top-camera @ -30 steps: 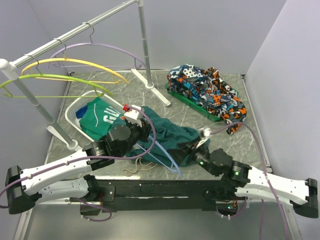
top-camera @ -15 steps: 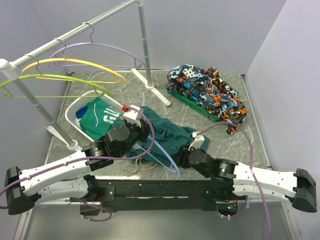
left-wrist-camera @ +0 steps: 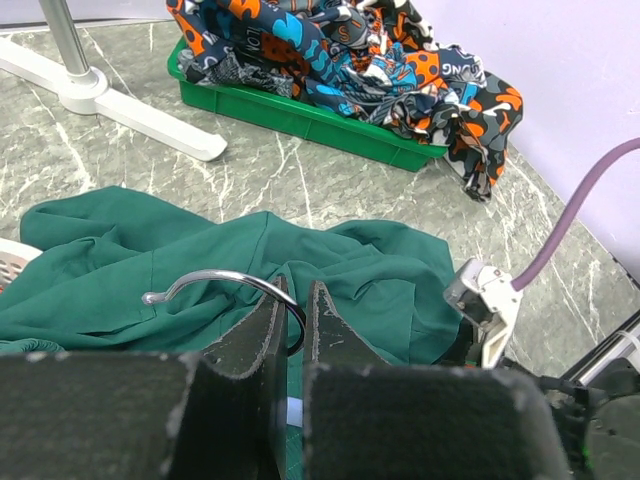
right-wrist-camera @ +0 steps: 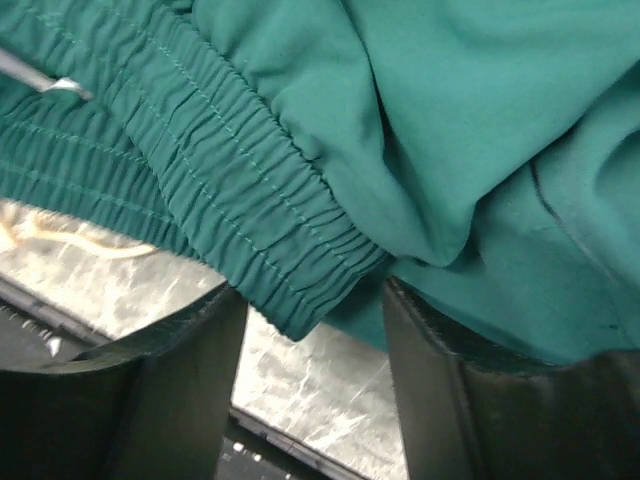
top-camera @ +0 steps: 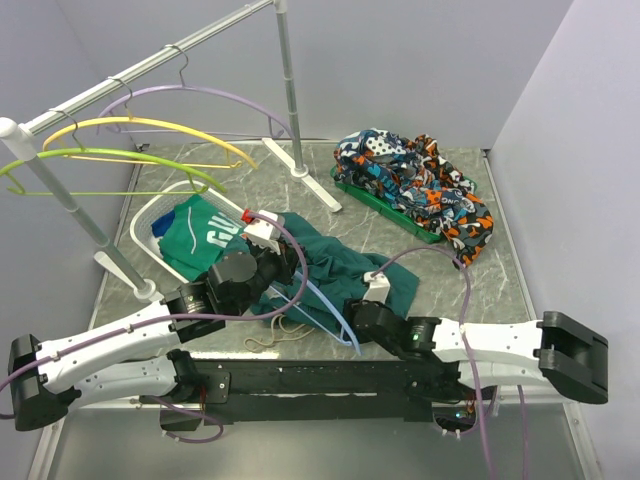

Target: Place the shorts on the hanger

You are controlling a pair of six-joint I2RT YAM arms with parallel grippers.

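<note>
The shorts [top-camera: 345, 262] lie crumpled on the marble-patterned table [top-camera: 500, 290], near the middle and just beyond the two arms. The light-blue hanger [top-camera: 335, 318] lies across their near-left part, its plastic arm slanting toward the near edge.

The left gripper [top-camera: 288, 268] has its fingers [left-wrist-camera: 255, 335] pressed almost together on the neck of the hanger, and in the left wrist view the metal hook [left-wrist-camera: 215, 278] curls out to the left just above the fingertips, over the green fabric [left-wrist-camera: 200, 240].

The right gripper [top-camera: 348, 308] sits low at the near edge of the shorts. Its 2 fingers [right-wrist-camera: 180, 400] stand well apart, and the gathered elastic waistband [right-wrist-camera: 250, 190] comes down between them without being pinched. The pale drawstring [right-wrist-camera: 80, 240] trails on the table to the left of that waistband, and from above it loops out near the black base rail [top-camera: 275, 335].

To the left, a white basket [top-camera: 150, 225] holds a green garment with white lettering [top-camera: 195, 232]. At the far right, a green tray [top-camera: 385, 208] carries a heap of orange-blue patterned clothes [top-camera: 420, 180]. A purple hanger [top-camera: 220, 95], a yellow hanger [top-camera: 150, 125] and a green hanger [top-camera: 100, 158] hang on the rail [top-camera: 150, 62] at the far left.
</note>
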